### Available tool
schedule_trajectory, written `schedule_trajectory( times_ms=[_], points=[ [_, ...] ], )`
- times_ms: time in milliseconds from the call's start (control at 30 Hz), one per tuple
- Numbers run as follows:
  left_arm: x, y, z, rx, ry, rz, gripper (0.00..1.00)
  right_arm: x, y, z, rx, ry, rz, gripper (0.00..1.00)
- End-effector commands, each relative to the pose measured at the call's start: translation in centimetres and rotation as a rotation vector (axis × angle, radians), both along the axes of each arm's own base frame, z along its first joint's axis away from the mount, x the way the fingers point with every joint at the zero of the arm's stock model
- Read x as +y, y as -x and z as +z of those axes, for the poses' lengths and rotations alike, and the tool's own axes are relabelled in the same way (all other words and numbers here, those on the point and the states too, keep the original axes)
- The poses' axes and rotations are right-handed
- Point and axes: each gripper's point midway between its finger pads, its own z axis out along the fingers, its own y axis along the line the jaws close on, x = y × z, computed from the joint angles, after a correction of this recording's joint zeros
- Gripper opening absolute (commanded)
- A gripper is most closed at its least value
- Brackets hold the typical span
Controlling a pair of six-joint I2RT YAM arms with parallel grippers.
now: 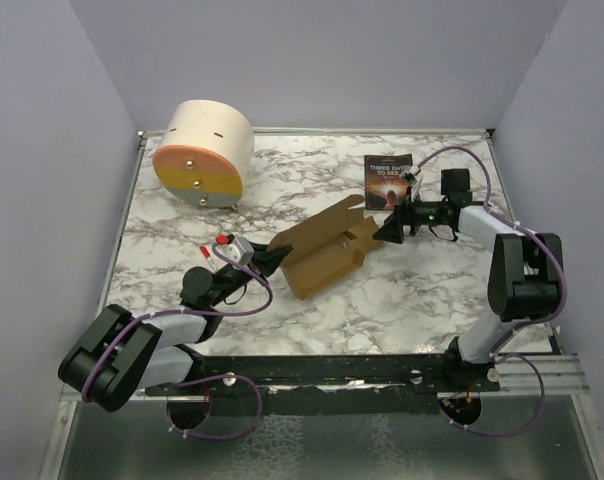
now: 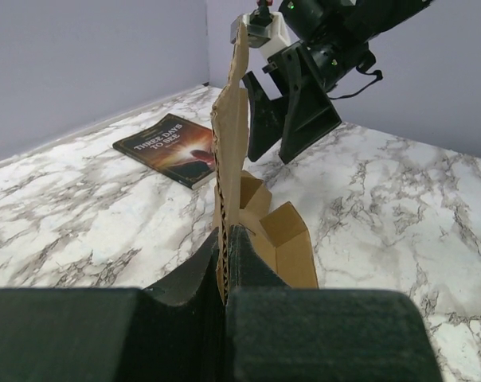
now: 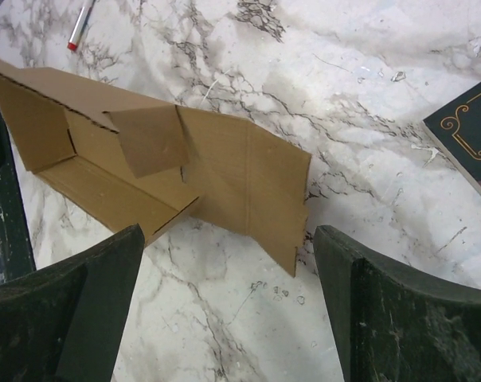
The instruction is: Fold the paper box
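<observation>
Top external: paper box (image 1: 327, 250) sits half-formed in the middle of the table (image 1: 412, 300), with the left gripper (image 1: 274, 258) at its near-left edge and the right gripper (image 1: 385, 229) at its far-right flap. The book (image 1: 387, 180) is just behind, the cylinder (image 1: 202, 150) well apart at far left. Left wrist: fingers (image 2: 304, 326) pinched tight on a raised cardboard edge. Right wrist: fingers (image 3: 97, 294) spread wide, the flap's free edge between them, bare marble beside it.
</observation>
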Motion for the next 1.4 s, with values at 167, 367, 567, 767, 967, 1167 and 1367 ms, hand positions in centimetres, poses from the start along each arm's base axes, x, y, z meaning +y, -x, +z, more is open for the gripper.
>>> schedule_trajectory(
  times_ms=[167,367,567,767,967,1167,1367],
  points=[
    [-0.2,1.4,2.1,-0.075,0.043,-0.045,0.0,-0.6,-2.5,-1.5,0.002,0.036,-0.028,0.84],
    [-0.2,1.6,2.5,-0.082,0.05,-0.051,0.0,-0.8,-2.8,-1.9,-0.003,0.054,-0.035,0.84],
    [-0.3,1.7,3.0,-0.088,0.06,-0.063,0.0,-0.3,-2.7,-1.9,0.011,0.013,0.005,0.74],
    [-0.3,1.7,3.2,-0.093,0.065,-0.063,0.0,0.5,-1.8,-0.4,-0.008,-0.054,0.065,0.53],
    [-0.2,1.4,3.0,-0.087,0.056,-0.05,0.0,0.9,-1.0,1.1,-0.049,-0.085,0.101,0.16],
    [-0.6,0.4,2.8,-0.069,0.026,-0.035,0.0,0.8,-0.8,3.5,-0.137,-0.072,0.081,0.03],
    [-1.5,-1.1,2.8,-0.065,-0.007,-0.004,0.0,0.9,-0.4,5.9,-0.223,-0.071,0.05,0.01]
  ],
)
